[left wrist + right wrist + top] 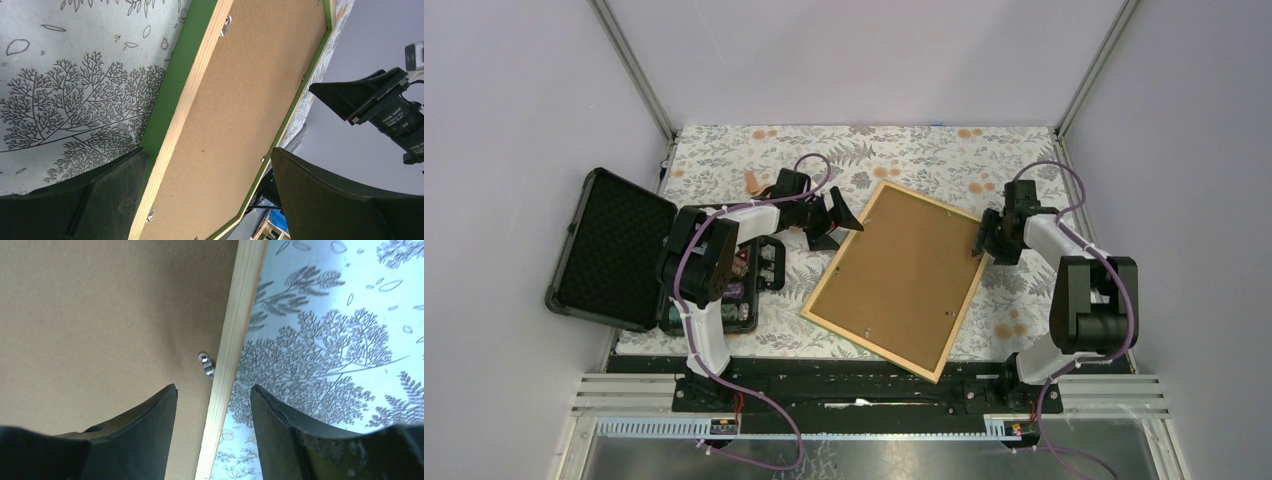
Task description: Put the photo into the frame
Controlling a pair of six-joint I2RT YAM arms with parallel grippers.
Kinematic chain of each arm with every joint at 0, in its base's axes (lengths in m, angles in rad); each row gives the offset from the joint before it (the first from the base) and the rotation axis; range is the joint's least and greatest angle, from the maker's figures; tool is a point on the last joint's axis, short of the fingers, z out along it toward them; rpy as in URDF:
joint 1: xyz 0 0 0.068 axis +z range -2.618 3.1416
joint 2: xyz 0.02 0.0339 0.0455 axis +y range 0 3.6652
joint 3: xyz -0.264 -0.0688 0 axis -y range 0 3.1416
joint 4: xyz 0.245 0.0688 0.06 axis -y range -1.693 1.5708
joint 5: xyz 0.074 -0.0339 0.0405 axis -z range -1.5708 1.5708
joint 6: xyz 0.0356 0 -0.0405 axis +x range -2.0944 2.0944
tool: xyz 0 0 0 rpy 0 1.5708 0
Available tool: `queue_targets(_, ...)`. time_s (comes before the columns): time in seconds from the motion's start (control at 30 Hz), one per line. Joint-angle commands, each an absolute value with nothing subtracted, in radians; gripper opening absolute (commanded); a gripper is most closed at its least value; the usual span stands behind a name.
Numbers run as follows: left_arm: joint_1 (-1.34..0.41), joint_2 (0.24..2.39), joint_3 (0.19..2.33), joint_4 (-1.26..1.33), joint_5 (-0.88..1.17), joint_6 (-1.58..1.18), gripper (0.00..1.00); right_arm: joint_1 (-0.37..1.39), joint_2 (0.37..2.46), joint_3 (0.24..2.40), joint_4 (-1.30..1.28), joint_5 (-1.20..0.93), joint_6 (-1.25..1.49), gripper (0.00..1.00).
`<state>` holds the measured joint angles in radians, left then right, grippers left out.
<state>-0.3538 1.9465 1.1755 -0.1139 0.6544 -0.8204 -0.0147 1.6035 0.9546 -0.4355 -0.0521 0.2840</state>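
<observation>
The frame (869,347) lies back-up in the middle of the table, light wood rim around a brown backing board (899,270). The photo is hidden or out of view. My left gripper (842,218) hangs wide open at the frame's far left corner. In the left wrist view, the frame's green-and-wood rail (185,105) runs between the spread fingers of my left gripper (210,150). My right gripper (981,245) is at the frame's right edge. Its open jaws (214,387) straddle the wood rail (235,340) without touching it, just below a small metal tab (206,365).
An open black case (614,250) with colourful things (739,290) stands at the table's left edge beside my left arm. A small pinkish object (751,180) lies behind the left gripper. Grey walls close in on three sides of the floral cloth (904,150).
</observation>
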Motion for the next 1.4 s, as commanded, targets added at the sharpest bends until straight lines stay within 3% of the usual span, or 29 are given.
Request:
queue_targets(0.0, -0.346, 1.937, 1.167, -0.070, 0.683, -0.829, 0.99, -0.005, 1.519, 0.890, -0.440, -0.131, 0.292, 0.64)
queue_targets(0.43, -0.358, 1.957, 1.127, -0.025, 0.682, -0.855, 0.99, -0.005, 1.561, 0.818, -0.307, -0.265, 0.393, 0.66)
queue_targets(0.9, -0.412, 1.947, 1.091, 0.031, 0.713, -0.901, 0.99, -0.005, 1.803, 1.150, -0.391, -0.277, 0.396, 0.66)
queue_targets(1.07, -0.388, 1.922, 1.090, 0.027, 0.707, -0.901, 0.99, -0.005, 1.708, 1.154, -0.525, -0.066, 0.379, 0.66)
queue_targets(1.17, -0.381, 1.913, 1.090, 0.032, 0.709, -0.905, 0.99, -0.005, 1.635, 1.105, -0.566, -0.064, 0.378, 0.67)
queue_targets(1.27, -0.376, 1.908, 1.088, 0.032, 0.706, -0.904, 0.99, -0.005, 1.572, 1.031, -0.590, -0.091, 0.385, 0.78)
queue_targets(1.37, -0.373, 1.913, 1.090, 0.032, 0.707, -0.905, 0.99, 0.014, 1.507, 0.944, -0.592, -0.098, 0.398, 0.76)
